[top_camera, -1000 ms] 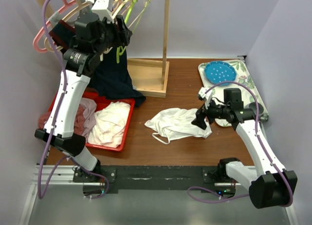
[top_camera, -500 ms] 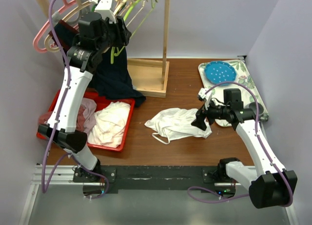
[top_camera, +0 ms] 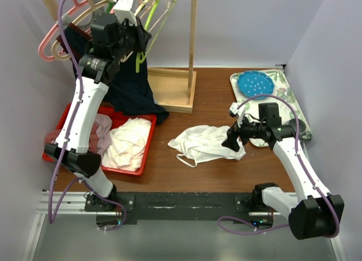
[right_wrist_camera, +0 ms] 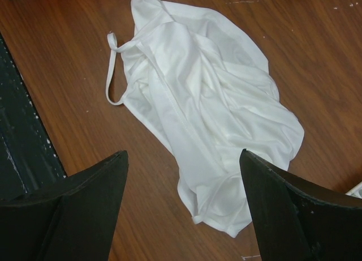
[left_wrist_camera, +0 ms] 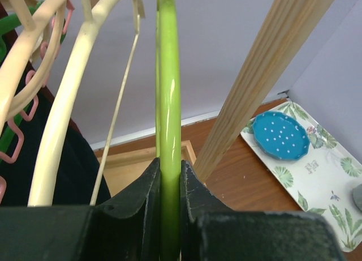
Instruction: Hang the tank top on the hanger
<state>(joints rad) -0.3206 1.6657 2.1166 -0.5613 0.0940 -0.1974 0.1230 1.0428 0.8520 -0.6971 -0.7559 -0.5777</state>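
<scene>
Wooden rack point(top_camera: 192, 46): left gripper point(left_wrist_camera: 168, 210) pinches lime hanger point(left_wrist_camera: 168, 102); neighbouring cream hangers point(left_wrist_camera: 68, 119) may snag. Right gripper point(right_wrist_camera: 181, 199) gapes over tank top point(right_wrist_camera: 203, 114).

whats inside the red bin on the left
The red bin holds a crumpled white cloth and a pink-red cloth; the left arm covers the rest.

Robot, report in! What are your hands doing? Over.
Left gripper shut on hanger. Right gripper open above tank top. Top crumpled on table. Nothing blocking.
</scene>
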